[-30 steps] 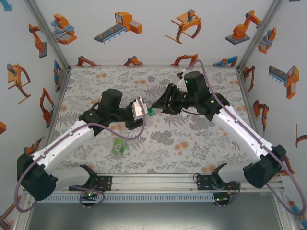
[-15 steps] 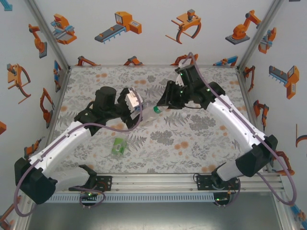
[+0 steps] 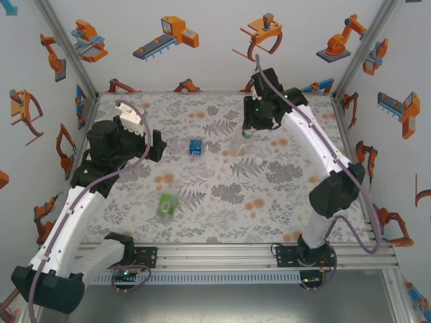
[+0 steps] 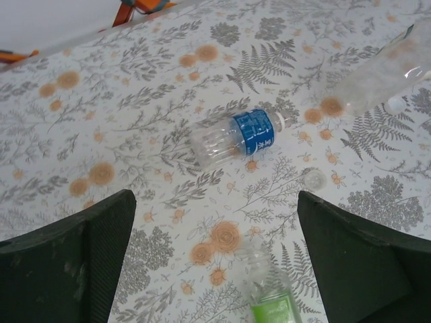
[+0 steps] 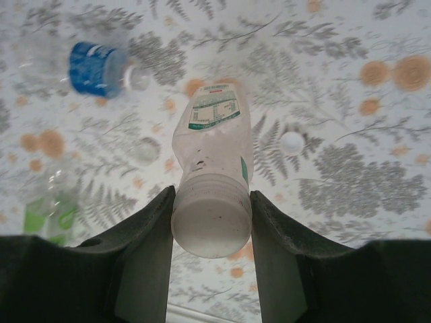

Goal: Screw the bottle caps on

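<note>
The blue-labelled bottle (image 4: 236, 138) (image 3: 195, 147) lies on its side on the floral table, free of both grippers. My left gripper (image 4: 215, 202) (image 3: 157, 145) hangs open to its left, nothing between the fingers. The green-labelled bottle (image 4: 271, 299) (image 3: 166, 205) lies nearer the front, its open neck toward the blue one. My right gripper (image 5: 212, 202) (image 3: 246, 132) is shut on the cap end of the slim bottle (image 5: 214, 145) (image 3: 237, 146), which tilts down over the table. A white bottle cap (image 5: 291, 142) and a clear cap (image 4: 314, 178) lie loose on the cloth.
The floral table (image 3: 269, 195) is walled by white panels with orange robot prints and metal posts (image 3: 73, 54) at the back corners. A rail (image 3: 215, 259) runs along the front edge. Open cloth stretches across the right and front.
My left gripper opened and drew back to the left, leaving the blue-labelled bottle lying on the table. My right arm swung toward the back, carrying the slim bottle.
</note>
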Robot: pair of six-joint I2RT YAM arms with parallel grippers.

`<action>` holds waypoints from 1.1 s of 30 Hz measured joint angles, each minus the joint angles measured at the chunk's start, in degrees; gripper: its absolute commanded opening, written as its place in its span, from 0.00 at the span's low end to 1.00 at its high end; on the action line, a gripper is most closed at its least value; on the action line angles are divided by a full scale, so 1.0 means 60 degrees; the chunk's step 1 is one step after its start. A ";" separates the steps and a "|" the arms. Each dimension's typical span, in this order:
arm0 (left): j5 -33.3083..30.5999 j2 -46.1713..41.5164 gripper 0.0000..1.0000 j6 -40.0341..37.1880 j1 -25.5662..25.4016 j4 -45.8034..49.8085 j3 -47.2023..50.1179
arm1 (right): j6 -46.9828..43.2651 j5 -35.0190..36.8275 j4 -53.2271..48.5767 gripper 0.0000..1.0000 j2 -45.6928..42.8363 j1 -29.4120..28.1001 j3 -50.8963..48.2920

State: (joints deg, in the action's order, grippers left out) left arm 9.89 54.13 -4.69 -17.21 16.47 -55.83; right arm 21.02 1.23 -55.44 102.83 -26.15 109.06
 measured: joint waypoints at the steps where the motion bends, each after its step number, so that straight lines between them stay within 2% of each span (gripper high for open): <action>1: 0.0000 -0.0044 0.97 0.0018 0.0073 0.0047 0.0073 | -0.0127 0.0098 -0.0018 0.23 0.0222 0.0120 0.0193; 11: -0.0091 0.0342 0.97 0.0022 0.0200 0.0299 0.0834 | -0.1322 0.1126 -0.0113 0.28 0.2142 0.0987 0.1967; 21: -0.0084 0.0463 0.97 0.0029 0.0262 0.0284 0.0845 | -0.1406 0.0696 -0.0612 0.37 0.2881 0.1388 0.2896; 29: -0.0084 0.0463 0.97 0.0029 0.0262 0.0280 0.0845 | -0.1402 0.0619 -0.0816 0.58 0.3013 0.1428 0.2998; 33: -0.0084 0.0463 0.97 0.0025 0.0262 0.0280 0.0845 | -0.1410 0.0630 -0.0976 0.63 0.3224 0.1450 0.3136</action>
State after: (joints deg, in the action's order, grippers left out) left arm 9.39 56.90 -4.54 -15.64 18.15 -50.76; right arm 12.56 5.02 -61.30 122.17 -17.45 127.87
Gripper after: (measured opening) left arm 0.967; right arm 0.615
